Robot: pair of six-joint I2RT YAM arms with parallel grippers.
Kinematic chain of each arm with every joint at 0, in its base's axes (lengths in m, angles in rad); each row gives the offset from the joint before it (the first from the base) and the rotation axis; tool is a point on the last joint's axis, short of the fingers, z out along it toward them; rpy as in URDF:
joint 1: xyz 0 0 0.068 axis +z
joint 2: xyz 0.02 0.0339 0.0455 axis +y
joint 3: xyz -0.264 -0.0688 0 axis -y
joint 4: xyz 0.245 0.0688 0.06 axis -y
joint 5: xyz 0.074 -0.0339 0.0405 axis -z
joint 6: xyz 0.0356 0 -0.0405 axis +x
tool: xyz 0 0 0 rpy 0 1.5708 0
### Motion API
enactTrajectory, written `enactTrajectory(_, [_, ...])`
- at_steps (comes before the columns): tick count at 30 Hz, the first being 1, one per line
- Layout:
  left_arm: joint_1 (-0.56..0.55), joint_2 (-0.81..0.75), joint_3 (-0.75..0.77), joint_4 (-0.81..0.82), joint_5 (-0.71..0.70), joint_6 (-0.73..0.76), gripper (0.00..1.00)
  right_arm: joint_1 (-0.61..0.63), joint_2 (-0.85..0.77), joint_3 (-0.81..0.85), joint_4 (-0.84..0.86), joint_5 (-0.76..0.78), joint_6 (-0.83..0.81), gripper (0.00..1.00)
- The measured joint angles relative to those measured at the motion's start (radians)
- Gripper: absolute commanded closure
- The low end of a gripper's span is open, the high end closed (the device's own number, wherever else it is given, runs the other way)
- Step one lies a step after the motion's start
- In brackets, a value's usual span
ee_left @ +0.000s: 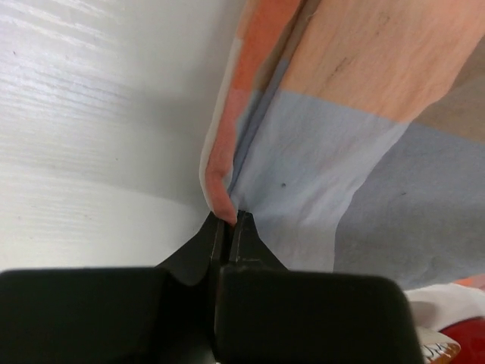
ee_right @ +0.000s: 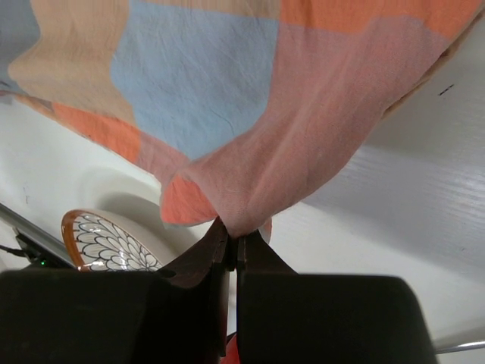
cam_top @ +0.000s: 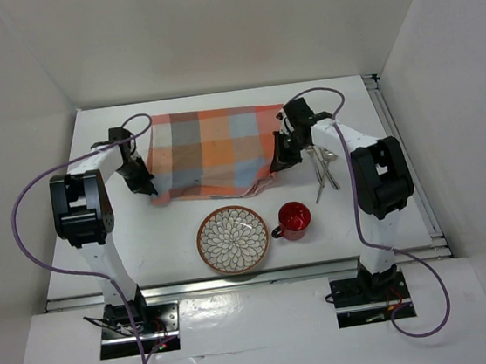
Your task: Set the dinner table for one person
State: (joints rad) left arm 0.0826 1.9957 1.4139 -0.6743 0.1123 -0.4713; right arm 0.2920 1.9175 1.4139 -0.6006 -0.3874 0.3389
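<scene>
**Placemat held at both near corners: lifting step**

Layout: the white worktop fills the middle of the overhead view and carries everything. The checked placemat lies toward its far middle. A patterned plate and a red mug sit nearer the arm bases, apart from the cloth. Cutlery lies by the right arm.

Left tool: jaws pressed together, pinching the placemat's near left corner. Only a narrow fold of hem sits in the tips, and a ridge runs up the side edge from there.

Right tool: jaws pressed together, pinching the near right corner. The cloth tents up from the tips, so this corner is off the worktop.

Judged step: lift the placemat high off the worktop and hold it stretched in the air.

Notes for doing it well:
- Move both tools at the same pace, slightly apart from each other, so the near edge goes taut and the left ridge pulls out.
- Lift high, since staying low would drag the far edge and make new wrinkles.
- Watch the plate just beyond the near edge, as a long pull toward the bases could push it.
- The left grip looks thin, so pull gently or the hem may slip.
- Lower both corners fully before letting go.
</scene>
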Motion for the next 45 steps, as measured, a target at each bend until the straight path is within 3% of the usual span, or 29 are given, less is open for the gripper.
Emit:
enactTrajectory(4, [0.0, -0.003, 0.052, -0.06, 0.037, 0.0, 1.0, -0.006, 0.018, 0.044, -0.021, 0.008, 0.0, 1.0])
enactTrajectory(7, [0.0, -0.01, 0.169, -0.1, 0.099, -0.005, 1.0, -0.021, 0.058, 0.171, -0.058, 0.01, -0.001, 1.0])
enactTrajectory(14, [0.001, -0.002, 0.737, -0.158, 0.283, -0.089, 1.0, -0.132, 0.159, 0.674, -0.13, 0.005, -0.012, 1.0])
enactTrajectory(17, [0.019, -0.023, 0.89, -0.127, 0.364, -0.141, 1.0, -0.174, 0.15, 0.795, -0.126, -0.013, -0.012, 1.0])
enactTrajectory(19, [0.045, -0.079, 0.866, -0.094, 0.42, -0.174, 1.0, -0.197, 0.103, 0.775, -0.116, -0.031, -0.011, 1.0])
enactTrajectory(27, [0.176, -0.276, 0.539, -0.077, 0.564, -0.248, 1.0, -0.207, -0.133, 0.557, -0.138, -0.067, -0.006, 1.0])
enactTrajectory(33, [0.208, -0.282, 0.533, -0.078, 0.621, -0.293, 1.0, -0.209, -0.225, 0.584, -0.159, -0.078, -0.002, 1.0])
enactTrajectory(37, [0.206, -0.248, 0.591, -0.033, 0.663, -0.335, 1.0, -0.225, -0.182, 0.679, -0.15, -0.092, 0.007, 1.0])
enactTrajectory(45, [0.167, -0.019, 0.814, 0.064, 0.708, -0.426, 1.0, -0.27, 0.163, 0.994, -0.087, -0.174, 0.063, 1.0])
